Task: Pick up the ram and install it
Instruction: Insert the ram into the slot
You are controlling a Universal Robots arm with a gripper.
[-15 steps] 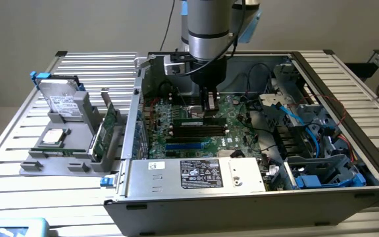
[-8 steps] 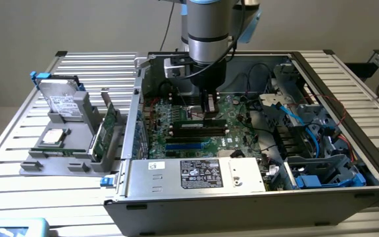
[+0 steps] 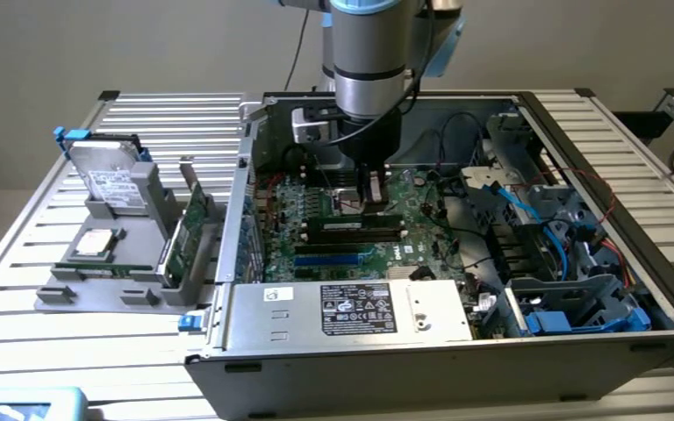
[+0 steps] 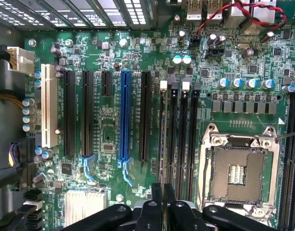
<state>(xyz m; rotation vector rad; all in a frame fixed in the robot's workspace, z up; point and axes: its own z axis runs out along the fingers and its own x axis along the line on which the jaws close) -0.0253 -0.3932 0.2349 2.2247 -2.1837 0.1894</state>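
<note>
The ram (image 3: pixel 354 220) is a slim green stick lying along the black memory slots (image 3: pixel 358 234) on the motherboard inside the open computer case. My gripper (image 3: pixel 372 203) hangs straight down over its right half, shut on the ram's top edge. In the wrist view the two fingers of the gripper (image 4: pixel 163 190) are pressed together. The ram (image 4: pixel 162 139) shows there edge-on as a thin line running along the first memory slot, the one with a white latch (image 4: pixel 163 85). Whether the ram is seated in the slot or just above it I cannot tell.
The CPU socket (image 4: pixel 239 168) lies beside the memory slots, and a blue slot (image 4: pixel 126 115) and black expansion slots on the other side. A power supply (image 3: pixel 349 307) fills the case front. Cables (image 3: pixel 525 210) crowd the exterior view's right. A grey holder (image 3: pixel 126 281) with a hard drive (image 3: pixel 112 180) and a green card (image 3: pixel 190 232) stands at the left.
</note>
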